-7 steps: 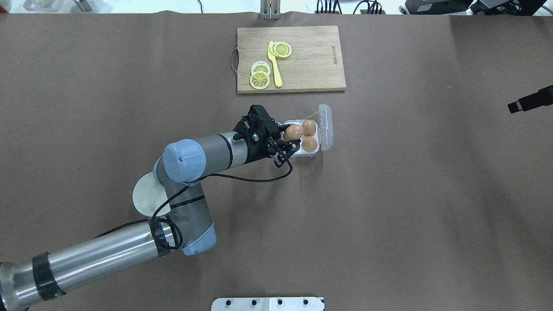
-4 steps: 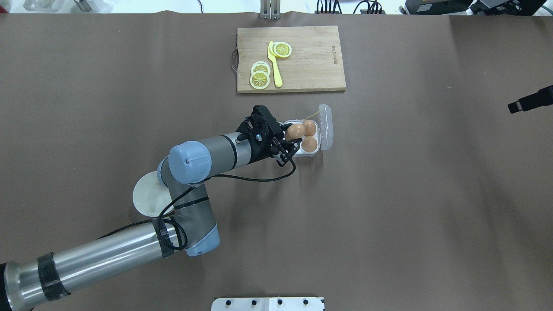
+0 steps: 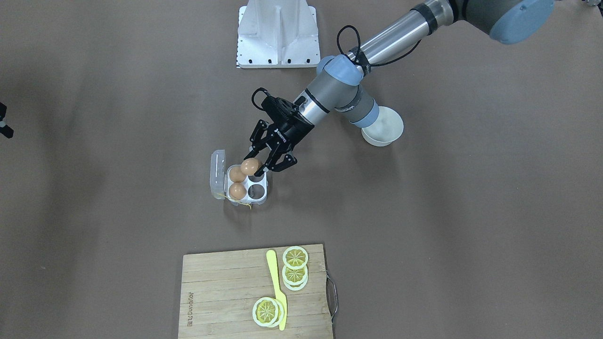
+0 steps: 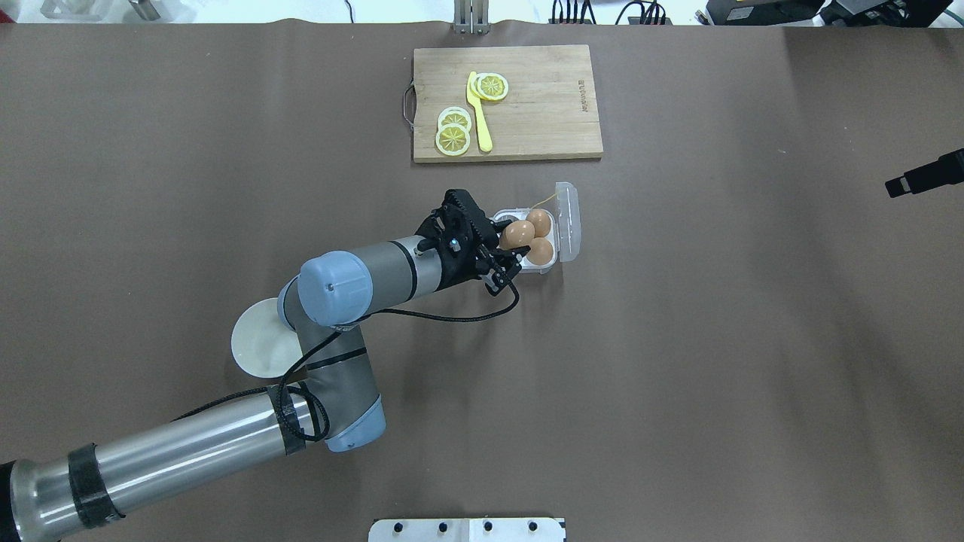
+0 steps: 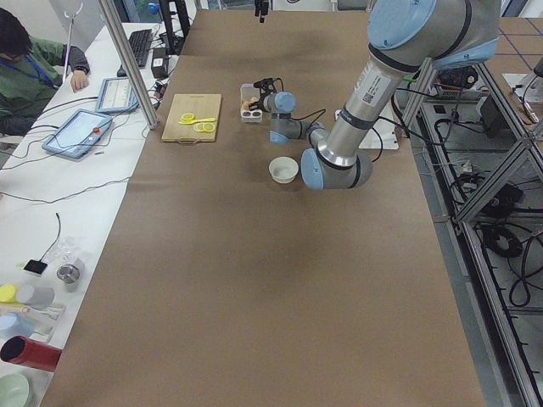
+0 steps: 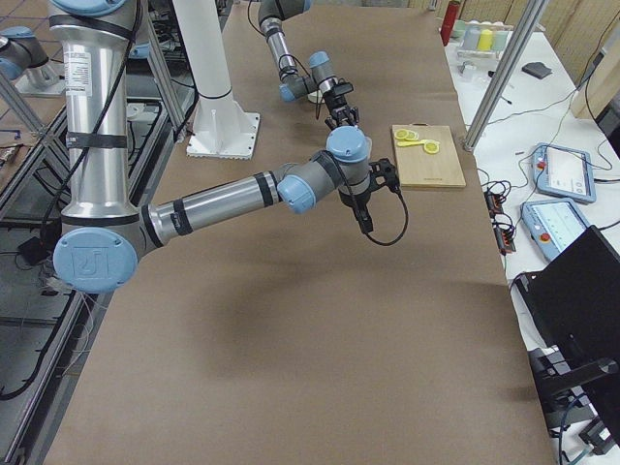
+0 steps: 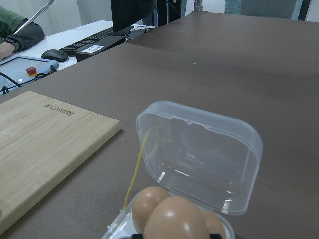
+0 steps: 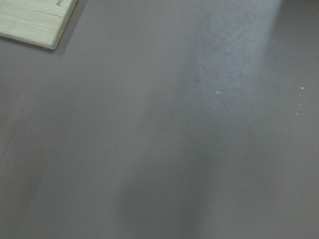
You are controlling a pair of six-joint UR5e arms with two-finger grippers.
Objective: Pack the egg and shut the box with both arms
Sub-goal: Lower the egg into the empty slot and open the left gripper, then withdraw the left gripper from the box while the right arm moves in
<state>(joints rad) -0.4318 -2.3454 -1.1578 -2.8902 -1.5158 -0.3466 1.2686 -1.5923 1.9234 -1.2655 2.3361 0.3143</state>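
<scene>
My left gripper (image 4: 518,241) is shut on an orange-brown egg (image 4: 517,232), held just above the near-left cells of the box (image 4: 553,262). In the front view the held egg (image 3: 249,166) hangs over the whitish tray (image 3: 264,197), by its two visibly empty cells (image 3: 256,190). Two more eggs (image 3: 237,190) sit in the cells next to the open clear lid (image 3: 217,174). The left wrist view shows the held egg (image 7: 175,220) low in front of the upright lid (image 7: 204,154) and the yellow string (image 7: 134,172). My right gripper (image 4: 898,187) shows only as a black tip at the far right; it is open.
A wooden cutting board (image 4: 542,113) with lemon slices (image 4: 454,135) and a yellow plastic knife (image 4: 479,113) lies beyond the box. A round white bowl (image 4: 252,350) sits under my left arm's elbow. The right wrist view shows only brown table and a board corner (image 8: 30,22).
My left gripper has barely moved, still holding the egg over the carton. The box, its lid and the right gripper have not moved.
</scene>
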